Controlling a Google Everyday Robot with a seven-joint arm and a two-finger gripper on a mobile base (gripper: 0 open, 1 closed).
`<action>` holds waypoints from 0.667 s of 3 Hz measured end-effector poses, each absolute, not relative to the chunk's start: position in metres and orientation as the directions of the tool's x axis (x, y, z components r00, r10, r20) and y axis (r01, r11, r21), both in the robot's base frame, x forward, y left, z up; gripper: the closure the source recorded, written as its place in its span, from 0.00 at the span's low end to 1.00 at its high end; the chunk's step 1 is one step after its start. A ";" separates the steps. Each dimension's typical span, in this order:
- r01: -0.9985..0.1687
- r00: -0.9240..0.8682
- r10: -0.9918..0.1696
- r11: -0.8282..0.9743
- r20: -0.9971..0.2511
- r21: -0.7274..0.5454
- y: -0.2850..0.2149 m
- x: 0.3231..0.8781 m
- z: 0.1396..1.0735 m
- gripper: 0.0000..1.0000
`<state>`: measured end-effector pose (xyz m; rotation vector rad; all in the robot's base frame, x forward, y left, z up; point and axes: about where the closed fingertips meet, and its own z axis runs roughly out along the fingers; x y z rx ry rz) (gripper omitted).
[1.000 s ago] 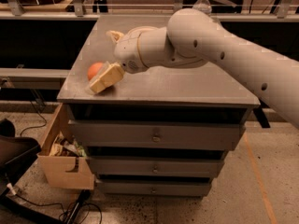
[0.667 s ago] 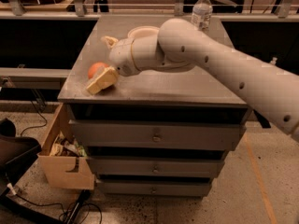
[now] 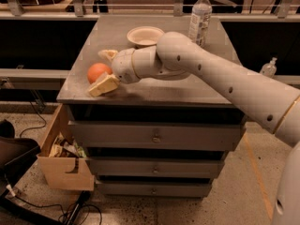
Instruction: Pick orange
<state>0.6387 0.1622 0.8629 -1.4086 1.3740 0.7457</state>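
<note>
The orange (image 3: 96, 72) is a round orange fruit sitting near the left front corner of the grey cabinet top (image 3: 154, 90). My gripper (image 3: 107, 70) reaches in from the right and is open. Its two cream fingers straddle the orange's right side. One finger (image 3: 104, 85) lies in front of the fruit and the other (image 3: 108, 55) behind it. The orange rests on the top, and part of its right side is hidden by the wrist.
A shallow off-white bowl (image 3: 145, 35) and a clear water bottle (image 3: 199, 18) stand at the back of the top. Drawers (image 3: 154, 136) lie below. An open cardboard box (image 3: 63, 165) sits on the floor at left. A small bottle (image 3: 268, 68) stands at right.
The arm has swung lower and toward the front, uncovering the bowl and bottle. The gripper stays around the orange, which has not moved.
</note>
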 end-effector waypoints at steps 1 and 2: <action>-0.968 0.166 -0.367 0.117 -0.915 -0.223 0.163 0.636 0.847 0.42; -0.969 0.167 -0.366 0.113 -0.915 -0.222 0.166 0.634 0.847 0.66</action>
